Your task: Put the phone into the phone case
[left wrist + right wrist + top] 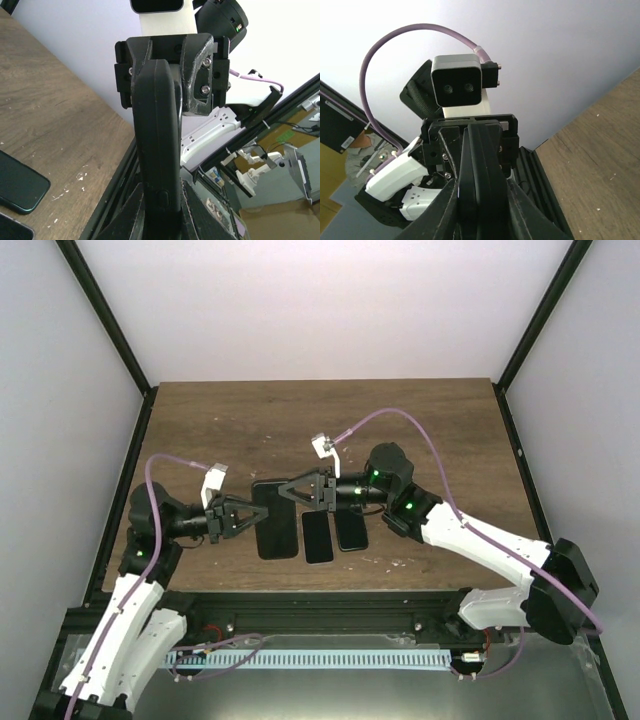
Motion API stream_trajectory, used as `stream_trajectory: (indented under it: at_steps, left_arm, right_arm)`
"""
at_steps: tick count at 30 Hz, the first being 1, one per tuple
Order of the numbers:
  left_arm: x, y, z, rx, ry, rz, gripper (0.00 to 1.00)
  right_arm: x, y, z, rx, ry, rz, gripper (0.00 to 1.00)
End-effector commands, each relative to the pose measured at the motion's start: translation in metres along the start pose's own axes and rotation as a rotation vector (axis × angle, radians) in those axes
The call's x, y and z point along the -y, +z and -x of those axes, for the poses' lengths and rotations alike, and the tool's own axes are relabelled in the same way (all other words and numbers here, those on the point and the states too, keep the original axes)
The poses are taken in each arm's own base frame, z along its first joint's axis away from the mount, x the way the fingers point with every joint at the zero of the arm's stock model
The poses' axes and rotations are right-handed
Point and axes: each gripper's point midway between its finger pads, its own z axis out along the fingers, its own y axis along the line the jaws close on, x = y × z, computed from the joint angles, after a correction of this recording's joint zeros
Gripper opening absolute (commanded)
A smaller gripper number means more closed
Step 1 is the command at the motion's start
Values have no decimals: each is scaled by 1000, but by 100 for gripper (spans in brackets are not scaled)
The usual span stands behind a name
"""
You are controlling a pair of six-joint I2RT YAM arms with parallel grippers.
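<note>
The phone (278, 535) is a black slab with a dark glossy face, held level high above the wooden table between both arms. My left gripper (255, 515) is shut on its left edge and my right gripper (292, 490) is closing on its far right edge. In the left wrist view my gripper (160, 192) pinches the phone (155, 125) edge-on, with a side button showing. In the right wrist view my gripper (480, 195) closes on the phone (480, 155) edge-on, and the edge shows two dark layers. I cannot make out a separate transparent phone case.
Two smaller black slabs (318, 537) (351, 530) lie flat on the table (420, 430) just right of the phone. They also show at the lower left of the left wrist view (20, 182) (12, 231). The black frame rail (300, 592) runs along the near table edge.
</note>
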Motion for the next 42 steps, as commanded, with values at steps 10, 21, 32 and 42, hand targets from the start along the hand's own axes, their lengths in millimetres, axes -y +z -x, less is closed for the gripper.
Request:
stream_trajectory:
  at_steps: [10, 21, 32, 42]
  left_arm:
    - [-31, -1, -4, -39, -32, 164, 0]
    - [-28, 0, 1, -33, -29, 153, 0]
    - [-11, 0, 22, 74, -36, 99, 0]
    - [-11, -3, 41, 150, -27, 139, 0]
  right_arm:
    - [-15, -2, 28, 53, -85, -6, 1]
    - [-14, -1, 29, 47, -69, -9, 2]
    - [-2, -1, -4, -35, 8, 27, 42]
    - [21, -2, -55, -110, 118, 24, 38]
